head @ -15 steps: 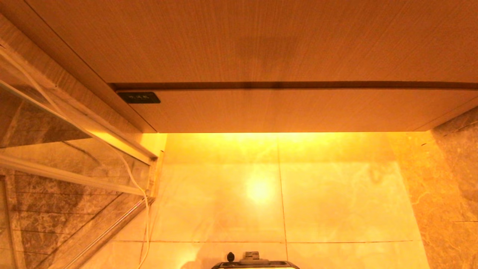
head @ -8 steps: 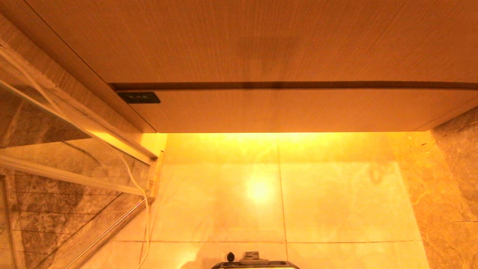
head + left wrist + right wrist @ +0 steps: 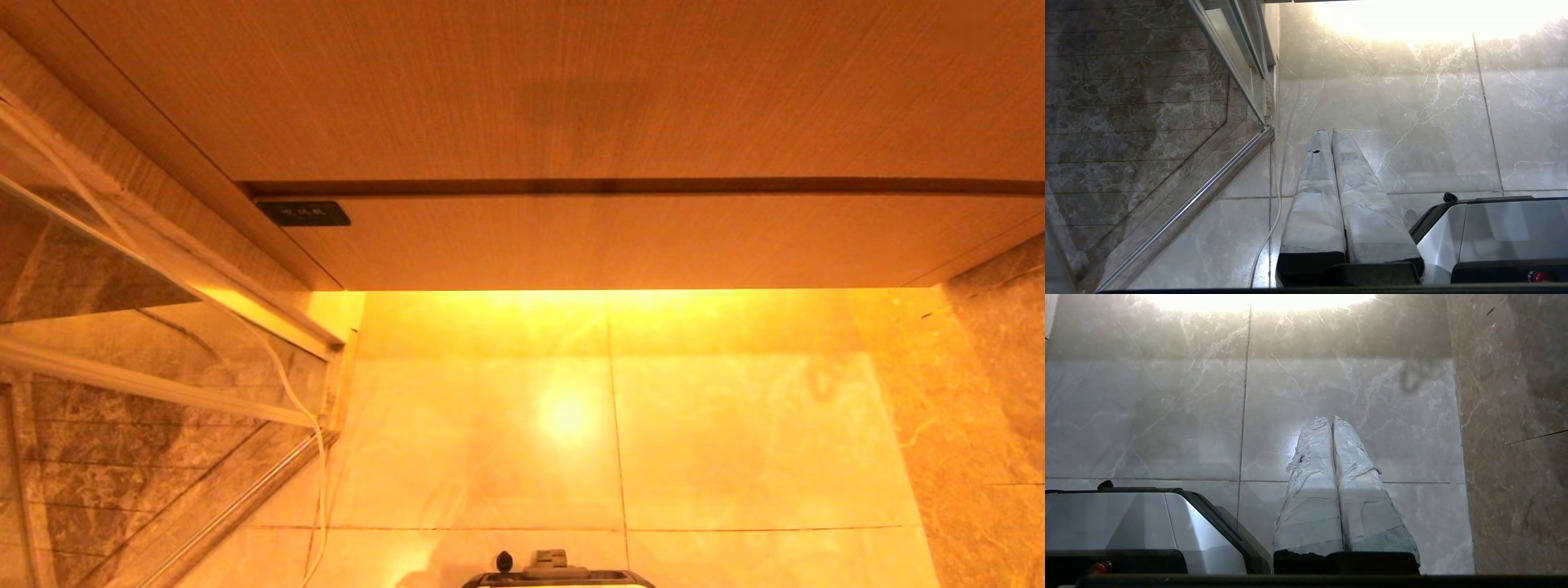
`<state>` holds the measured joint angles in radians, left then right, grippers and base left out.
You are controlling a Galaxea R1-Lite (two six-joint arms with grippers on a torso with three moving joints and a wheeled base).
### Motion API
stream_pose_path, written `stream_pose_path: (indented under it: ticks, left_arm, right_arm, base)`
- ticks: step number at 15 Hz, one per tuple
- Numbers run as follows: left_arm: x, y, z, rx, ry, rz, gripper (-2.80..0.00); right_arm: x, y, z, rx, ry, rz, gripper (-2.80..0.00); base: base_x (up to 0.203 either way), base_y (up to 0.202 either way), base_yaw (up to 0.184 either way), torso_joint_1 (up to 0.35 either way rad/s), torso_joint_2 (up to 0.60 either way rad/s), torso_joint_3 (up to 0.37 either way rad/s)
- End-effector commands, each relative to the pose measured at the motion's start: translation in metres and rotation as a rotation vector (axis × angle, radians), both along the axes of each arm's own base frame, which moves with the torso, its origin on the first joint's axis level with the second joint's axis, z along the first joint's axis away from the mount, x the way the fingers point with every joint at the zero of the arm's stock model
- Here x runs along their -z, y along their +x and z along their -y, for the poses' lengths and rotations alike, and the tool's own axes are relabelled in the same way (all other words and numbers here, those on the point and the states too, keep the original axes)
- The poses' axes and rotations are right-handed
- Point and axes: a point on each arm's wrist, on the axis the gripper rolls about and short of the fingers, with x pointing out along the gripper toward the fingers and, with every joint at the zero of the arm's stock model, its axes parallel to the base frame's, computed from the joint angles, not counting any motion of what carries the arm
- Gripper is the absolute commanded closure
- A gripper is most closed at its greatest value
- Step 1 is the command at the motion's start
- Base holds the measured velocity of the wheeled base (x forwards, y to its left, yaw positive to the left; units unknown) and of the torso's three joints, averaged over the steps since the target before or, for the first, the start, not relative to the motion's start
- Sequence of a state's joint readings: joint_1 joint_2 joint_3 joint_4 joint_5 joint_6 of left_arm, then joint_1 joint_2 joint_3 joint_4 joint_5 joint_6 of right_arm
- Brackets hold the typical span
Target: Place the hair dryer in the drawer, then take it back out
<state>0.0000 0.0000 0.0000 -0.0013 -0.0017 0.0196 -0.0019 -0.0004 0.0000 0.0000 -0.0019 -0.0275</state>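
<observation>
The drawer (image 3: 620, 241) is a wide light wood-grain front with a small dark label (image 3: 304, 214) at its left end, set under a plain wood panel (image 3: 522, 90). It is pushed in flush. The hair dryer is out of view. Neither arm shows in the head view. In the left wrist view my left gripper (image 3: 1329, 131) hangs over the floor tiles, its taped fingers pressed together with nothing between them. In the right wrist view my right gripper (image 3: 1329, 418) hangs the same way, shut and empty.
Pale glossy floor tiles (image 3: 735, 441) lie below the drawer, lit from under the cabinet. A glass shower partition with a metal rail (image 3: 220, 510) and a white cord (image 3: 314, 457) stands on the left. A darker marble strip (image 3: 980, 425) runs along the right. My base (image 3: 559, 576) shows at the bottom.
</observation>
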Motion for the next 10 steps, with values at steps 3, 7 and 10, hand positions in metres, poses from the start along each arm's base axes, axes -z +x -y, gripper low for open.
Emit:
stream_pose_path:
  ticks: [3, 7, 10]
  left_arm:
    - [0.0004, 0.0001, 0.0000, 0.000, 0.000, -0.001, 0.00]
    - [0.0004, 0.0001, 0.0000, 0.000, 0.000, -0.001, 0.00]
    - [0.0004, 0.0001, 0.0000, 0.000, 0.000, -0.001, 0.00]
  right_arm:
    - [-0.0002, 0.0001, -0.0001, -0.004, -0.005, -0.001, 0.00]
    - [0.0001, 0.0001, 0.0000, -0.002, -0.005, -0.004, 0.00]
    - [0.0002, 0.0002, 0.0000, -0.001, 0.002, -0.003, 0.00]
  base:
    - [0.000, 0.000, 0.000, 0.000, 0.00, 0.000]
    - [0.000, 0.000, 0.000, 0.000, 0.00, 0.000]
    - [0.000, 0.000, 0.000, 0.000, 0.00, 0.000]
